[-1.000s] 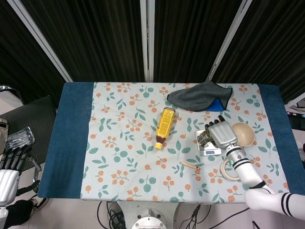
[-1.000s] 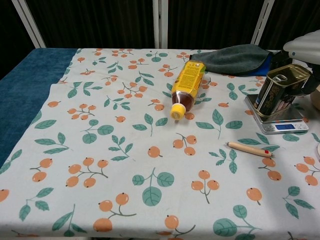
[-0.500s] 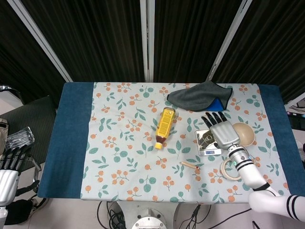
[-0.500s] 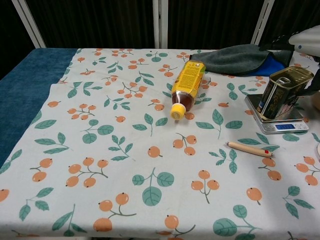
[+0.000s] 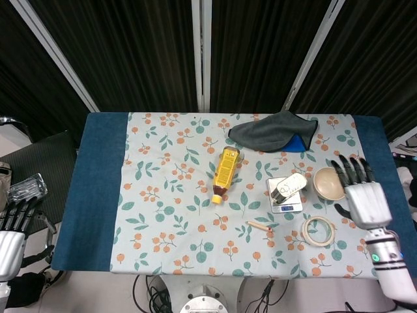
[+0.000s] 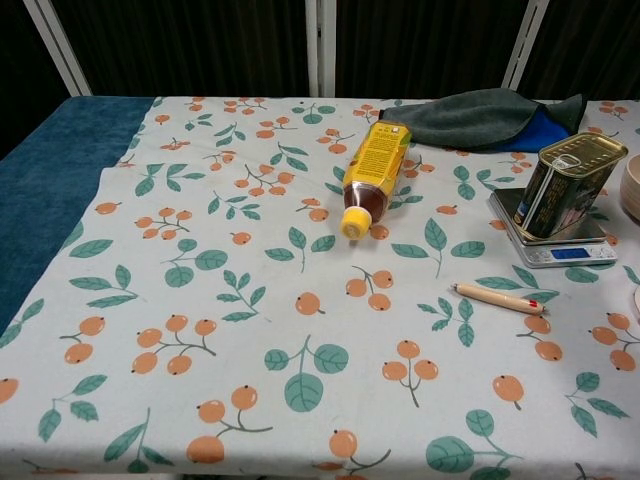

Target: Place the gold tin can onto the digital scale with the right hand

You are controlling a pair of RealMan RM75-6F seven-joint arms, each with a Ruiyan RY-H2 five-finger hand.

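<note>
- Gold tin can (image 6: 572,189): stood upright on digital scale (image 6: 556,244).
- Right hand (image 5: 361,195): fingers spread, held nothing, beside bowl (image 5: 328,183), apart from can.
- Left hand (image 5: 12,235): off surface, grasp indiscernible.

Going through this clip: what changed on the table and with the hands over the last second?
The right hand let go of the gold tin can and drew back to the robot's right, fingers spread, now past the bowl. The can stands upright, alone on the digital scale. The left hand stayed off the table's left edge, and the bottle, pen, tape ring and grey cloth did not move.
</note>
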